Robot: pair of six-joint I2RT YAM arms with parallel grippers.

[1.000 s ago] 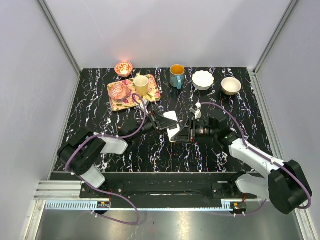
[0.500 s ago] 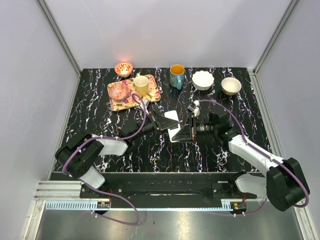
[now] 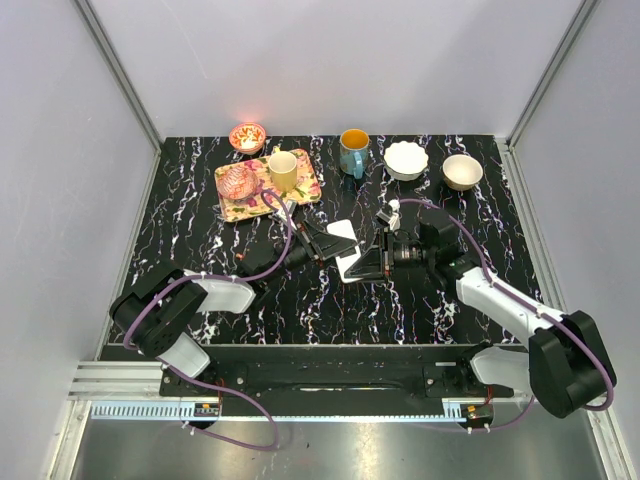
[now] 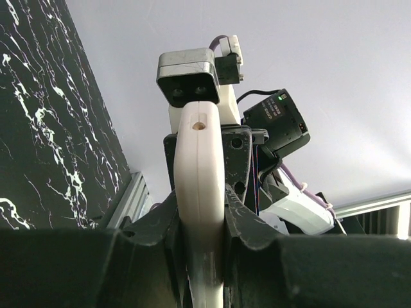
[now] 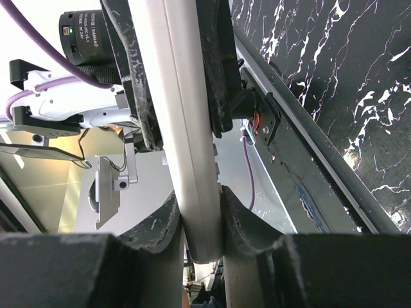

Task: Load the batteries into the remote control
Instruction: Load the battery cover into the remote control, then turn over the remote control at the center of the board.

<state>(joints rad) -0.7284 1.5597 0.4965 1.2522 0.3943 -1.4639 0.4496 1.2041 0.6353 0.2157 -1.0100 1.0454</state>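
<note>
White plastic is filling both wrist views: the remote control point(image 3: 347, 266) is hanging edge-on above the middle of the black marbled desk point(image 3: 200, 220), pinched from two sides. The left claw point(image 4: 200, 215) is clamping one end of it, reaching in from nine o'clock. The right claw point(image 5: 200, 221) is squeezing the other end from three o'clock, so both are gripping the same handset and neither is carrying anything else. No batteries are showing in either claw or against the remote. A small reddish dish point(image 3: 247, 136) at eleven o'clock is holding bits too tiny to name. Whether the back recess is lying open is hidden from view. Judging by this, the loading proper is not yet beginning: fetching each cell, seating it and closing up are all remaining.
</note>
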